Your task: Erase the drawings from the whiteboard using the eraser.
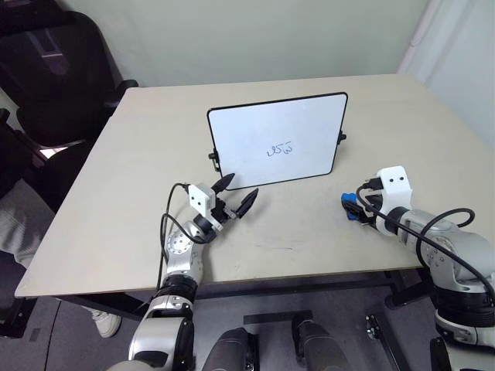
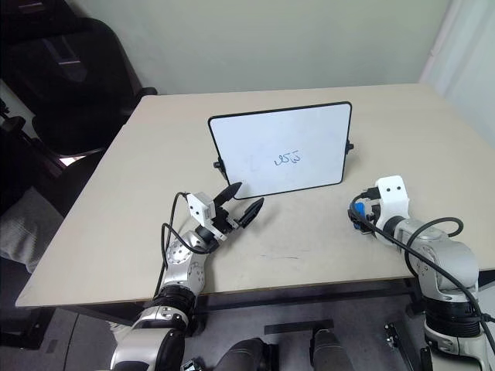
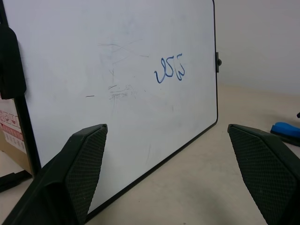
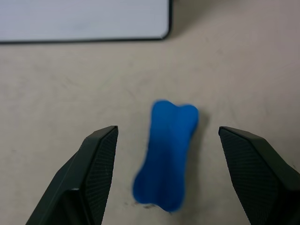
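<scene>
Right fingers (image 4: 166, 173) spread astride the eraser (image 4: 168, 154) on the surface (image 1: 309, 232), ready to pinch; left fingers (image 1: 236, 195) spread beside the whiteboard (image 1: 278, 143).

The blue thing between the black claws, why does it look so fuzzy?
In the right wrist view the eraser is seen from a moving hand, so it is blurred, most at its near end, and the whiteboard edge is soft too. In the left wrist view the drawings look crisp.

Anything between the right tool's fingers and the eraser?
No. In the right wrist view the eraser lies on bare table between the open right tool's fingers, untouched.
</scene>
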Robot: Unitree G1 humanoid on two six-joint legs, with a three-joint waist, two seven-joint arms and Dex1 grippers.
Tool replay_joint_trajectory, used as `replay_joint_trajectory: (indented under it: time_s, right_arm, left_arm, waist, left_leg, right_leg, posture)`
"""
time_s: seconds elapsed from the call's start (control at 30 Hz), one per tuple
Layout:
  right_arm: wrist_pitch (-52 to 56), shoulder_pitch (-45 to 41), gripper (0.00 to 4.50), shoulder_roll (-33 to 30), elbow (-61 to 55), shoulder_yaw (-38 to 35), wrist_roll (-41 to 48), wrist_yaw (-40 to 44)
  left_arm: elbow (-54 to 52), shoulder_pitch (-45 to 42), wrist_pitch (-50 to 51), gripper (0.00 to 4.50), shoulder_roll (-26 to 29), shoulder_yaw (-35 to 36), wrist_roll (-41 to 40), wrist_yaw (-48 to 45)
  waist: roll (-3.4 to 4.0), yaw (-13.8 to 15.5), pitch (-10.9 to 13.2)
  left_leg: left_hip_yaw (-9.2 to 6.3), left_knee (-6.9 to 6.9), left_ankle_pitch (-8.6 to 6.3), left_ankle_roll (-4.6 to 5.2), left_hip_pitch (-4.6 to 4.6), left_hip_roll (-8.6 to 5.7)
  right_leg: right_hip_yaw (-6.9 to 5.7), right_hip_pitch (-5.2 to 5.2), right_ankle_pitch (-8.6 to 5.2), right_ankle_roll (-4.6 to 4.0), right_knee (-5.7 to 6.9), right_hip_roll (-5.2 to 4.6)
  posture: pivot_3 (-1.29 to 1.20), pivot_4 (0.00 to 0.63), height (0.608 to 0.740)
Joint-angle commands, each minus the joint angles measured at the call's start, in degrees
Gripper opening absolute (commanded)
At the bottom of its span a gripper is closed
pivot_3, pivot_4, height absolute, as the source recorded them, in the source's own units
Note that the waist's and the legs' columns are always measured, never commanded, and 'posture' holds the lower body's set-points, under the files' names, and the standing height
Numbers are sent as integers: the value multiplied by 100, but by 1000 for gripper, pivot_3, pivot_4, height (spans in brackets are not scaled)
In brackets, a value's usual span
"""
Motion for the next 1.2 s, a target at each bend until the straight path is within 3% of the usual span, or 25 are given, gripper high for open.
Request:
replay_joint_trajectory:
  time_s: [0.03,0.7,0.8,1.03,1.1,1.2]
  right_arm:
    - [105,-109,3631,-87,-48,6,-66,-6]
    - [394,-354,3631,-116,181,303,-149,86]
    - [403,-326,3046,-180,176,362,-174,117]
    - [211,-277,721,-228,80,430,-209,162]
    - [112,-262,393,-246,15,415,-204,191]
    - [-200,-200,393,-216,-263,303,-131,278]
  left_arm:
    - [166,74,-83,4500,-59,31,-29,-29]
    - [453,-122,-194,4500,-19,45,12,-27]
    - [463,-126,-195,4500,-25,52,0,-21]
    - [402,-65,-209,4500,-37,63,-22,-4]
    - [390,-53,-210,4500,-40,65,-27,-2]
    - [393,-51,-213,4500,-38,72,-37,-8]
  waist:
    - [2,0,-1]
    - [6,22,-4]
    - [6,30,-4]
    - [6,32,-4]
    - [6,32,-4]
    - [12,33,-6]
  left_leg:
    - [0,0,0,0,0,0]
    - [0,1,2,3,1,-1]
    - [0,1,2,3,1,-1]
    - [0,1,2,3,1,-1]
    - [0,1,2,3,1,-1]
    - [0,-1,2,3,1,-1]
  right_leg:
    - [0,0,0,0,0,0]
    - [0,2,0,0,1,-1]
    - [0,4,0,0,1,-1]
    - [0,3,0,0,1,-1]
    - [0,3,0,0,1,-1]
    - [0,3,0,0,1,-1]
  posture:
    - [0,150,726]
    - [0,150,726]
    - [0,150,726]
    - [0,150,726]
    - [0,150,726]
    - [0,150,726]
